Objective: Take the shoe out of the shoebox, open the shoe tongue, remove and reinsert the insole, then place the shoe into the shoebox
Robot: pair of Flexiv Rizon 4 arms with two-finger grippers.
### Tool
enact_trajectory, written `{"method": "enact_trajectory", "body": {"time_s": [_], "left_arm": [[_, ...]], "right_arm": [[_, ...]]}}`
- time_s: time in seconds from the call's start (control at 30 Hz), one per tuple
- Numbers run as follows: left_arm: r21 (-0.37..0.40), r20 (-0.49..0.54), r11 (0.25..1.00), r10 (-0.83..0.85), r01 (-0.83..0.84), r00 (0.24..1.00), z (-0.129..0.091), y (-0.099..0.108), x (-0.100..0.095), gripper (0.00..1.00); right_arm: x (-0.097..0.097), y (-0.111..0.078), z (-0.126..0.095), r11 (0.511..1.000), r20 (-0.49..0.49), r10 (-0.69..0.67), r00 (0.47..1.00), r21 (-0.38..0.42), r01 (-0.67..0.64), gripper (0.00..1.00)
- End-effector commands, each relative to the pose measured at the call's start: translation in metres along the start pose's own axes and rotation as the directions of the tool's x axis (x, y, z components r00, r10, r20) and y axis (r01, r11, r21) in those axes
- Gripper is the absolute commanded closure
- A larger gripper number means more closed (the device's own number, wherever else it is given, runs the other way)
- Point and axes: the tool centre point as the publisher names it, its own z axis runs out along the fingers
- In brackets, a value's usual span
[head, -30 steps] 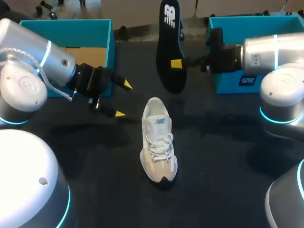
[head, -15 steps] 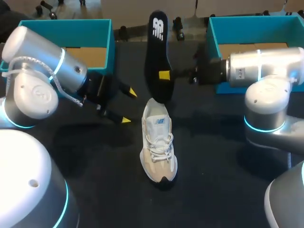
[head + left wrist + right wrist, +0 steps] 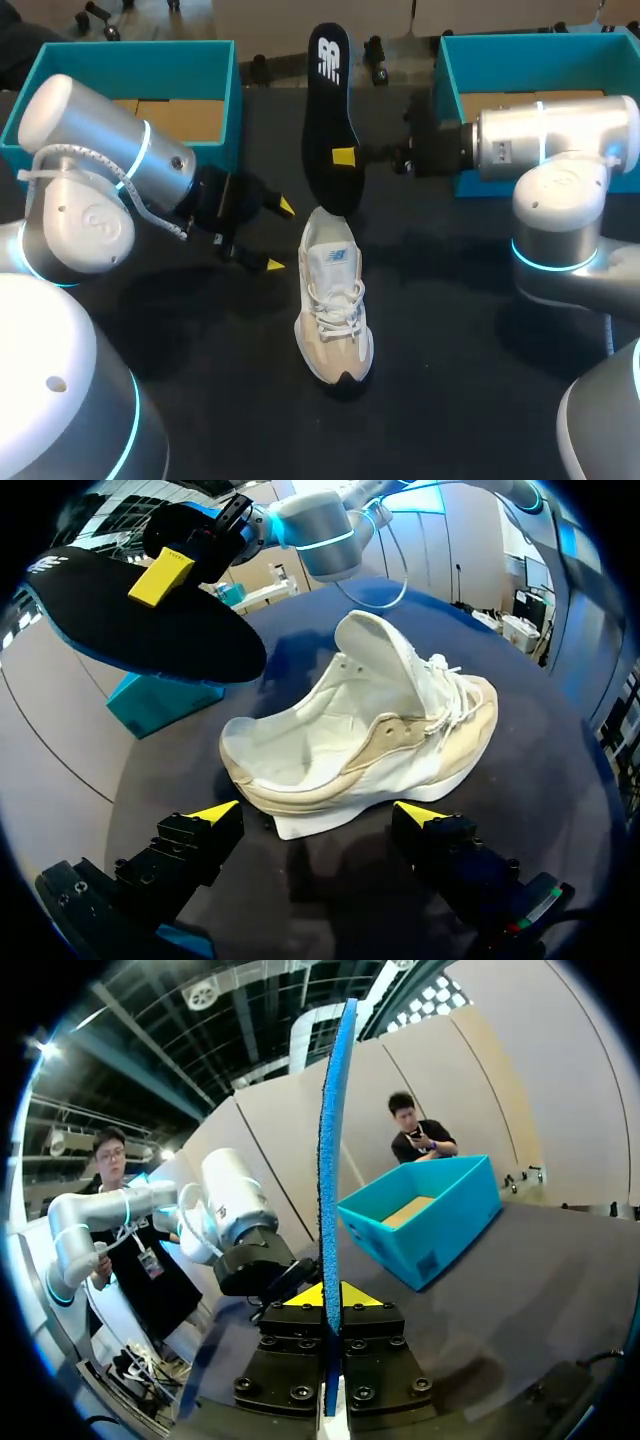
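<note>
Right gripper [image 3: 345, 157] is clamping insole [image 3: 327, 90] over shoe [image 3: 334, 300] heel. Left gripper [image 3: 279, 236] is hovering beside it, fingers apart. Unbraced shoe risks sliding and insole buckling on collar.

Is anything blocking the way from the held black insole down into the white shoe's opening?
Nothing visible does. The black foam insole, clamped in the right gripper, hangs over the heel end of the white and beige sneaker; its tongue is lifted and the opening bare. The open left gripper sits beside the heel, apart.
</note>
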Motion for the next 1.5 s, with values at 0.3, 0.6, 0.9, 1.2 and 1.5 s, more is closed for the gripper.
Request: {"method": "enact_trajectory", "body": {"time_s": [0.3,0.6,0.9,1.2,1.5], "left_arm": [[-0.016,0.031,1.0,0.006,-0.006,0.999,-0.002,-0.001,0.007,0.0],[-0.013,0.043,1.0,-0.02,0.021,0.999,-0.002,-0.003,0.007,0.0],[-0.014,0.038,0.999,-0.028,0.029,0.999,-0.004,-0.002,0.009,0.0],[-0.018,0.041,0.999,-0.033,0.034,0.999,-0.006,-0.002,0.008,0.0],[-0.02,0.037,0.999,-0.041,0.042,0.999,-0.006,-0.002,0.009,0.0]], "right_arm": [[-0.01,-0.022,0.018,0.999,-0.063,0.046,0.997,-0.016,-0.047,1.0],[-0.014,-0.038,0.025,0.998,-0.115,0.061,0.991,-0.011,-0.062,1.0],[-0.014,-0.048,0.022,0.998,-0.161,0.063,0.985,0.002,-0.064,1.0],[-0.016,-0.058,0.022,0.996,-0.204,0.088,0.975,0.011,-0.088,1.0],[-0.016,-0.064,0.026,0.998,-0.226,0.069,0.972,0.018,-0.067,1.0]]}}
